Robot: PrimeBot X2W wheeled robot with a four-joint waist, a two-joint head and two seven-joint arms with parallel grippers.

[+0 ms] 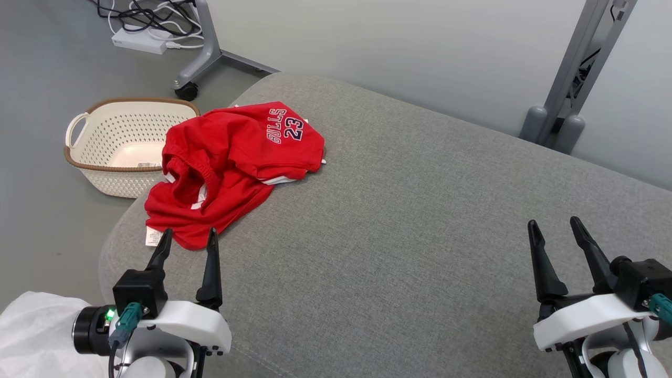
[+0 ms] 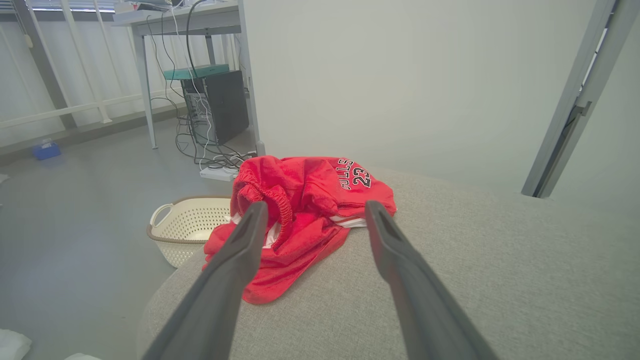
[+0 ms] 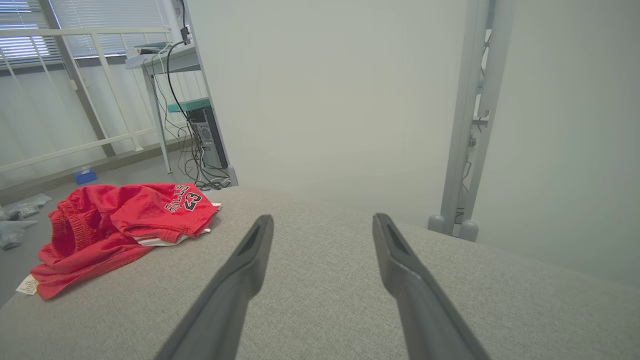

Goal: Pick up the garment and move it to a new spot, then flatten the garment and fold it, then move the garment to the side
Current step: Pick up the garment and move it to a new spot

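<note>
plainly, the red garment [image 1: 231, 168] lay crumpled at the far left corner of the grey cushion [image 1: 420, 236], its bunched length running from the near-left edge up toward the printed number. the left gripper [image 1: 186, 241] hung just short of its near hem, fingers spread wide and empty, pointing straight at it. the right gripper [image 1: 556, 231], also wide and empty, sat well apart to the right. the left arm looked better placed.

The garment [image 1: 231, 163] is laid at the surface's [image 1: 420, 236] far left corner. The basket [image 1: 100, 176] is set on the floor [image 1: 42, 220] just left of it. The left gripper [image 1: 190, 231] is held just before the garment.
</note>
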